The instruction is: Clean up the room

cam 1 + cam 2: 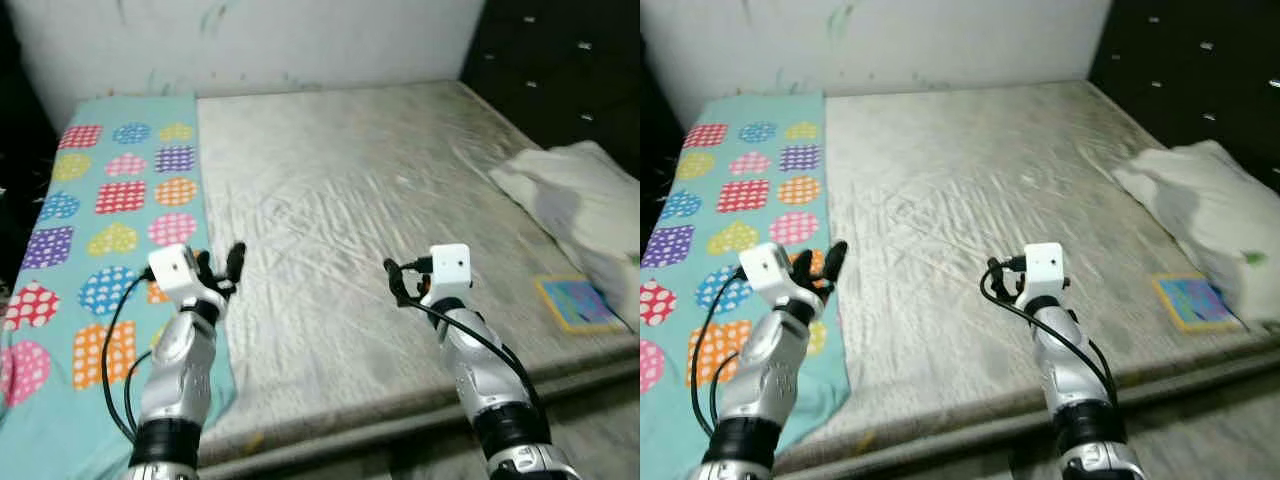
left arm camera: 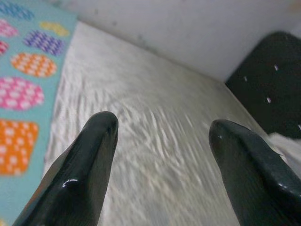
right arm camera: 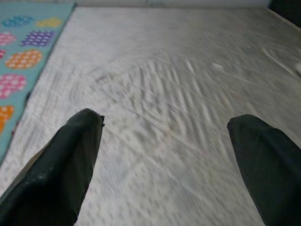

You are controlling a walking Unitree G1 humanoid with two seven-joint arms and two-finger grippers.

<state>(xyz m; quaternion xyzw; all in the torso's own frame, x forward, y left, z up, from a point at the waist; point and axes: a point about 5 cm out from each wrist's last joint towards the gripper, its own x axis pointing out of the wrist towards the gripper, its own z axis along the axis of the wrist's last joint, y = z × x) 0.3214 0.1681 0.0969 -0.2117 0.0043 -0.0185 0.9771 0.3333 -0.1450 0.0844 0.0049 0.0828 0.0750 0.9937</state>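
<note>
A: Item one, the bed?

B: Bare mattress [image 1: 380,230], grey-white and creased, running from the white wall [image 1: 300,40] at the far side to the near edge below my arms. A dark studded headboard [image 1: 560,70] stands along its right side.

A: Item two, coverings?

B: One teal sheet [image 1: 110,210] printed with dotted shapes in pink, orange, purple, blue and yellow. It lies in a strip down the left side of the mattress, and its near end drapes over the mattress edge.

A: Item three, loose articles?

B: One white pillow [image 1: 580,215], rumpled, at the right edge of the mattress by the headboard. One small flat square item [image 1: 575,302], blue with a yellow border (I cannot tell what it is), lies just beside the pillow's near end.

A: Item four, your left pincer?

B: Left pincer [image 1: 220,268], raised over the seam where the teal sheet meets bare mattress. Its fingers [image 2: 89,160] are spread well apart and grip nothing.

A: Item five, the right one?

B: Right pincer [image 1: 400,283], held above the bare middle of the mattress, well apart from pillow and square item. Fingers [image 3: 70,160] spread wide, nothing between them.
</note>
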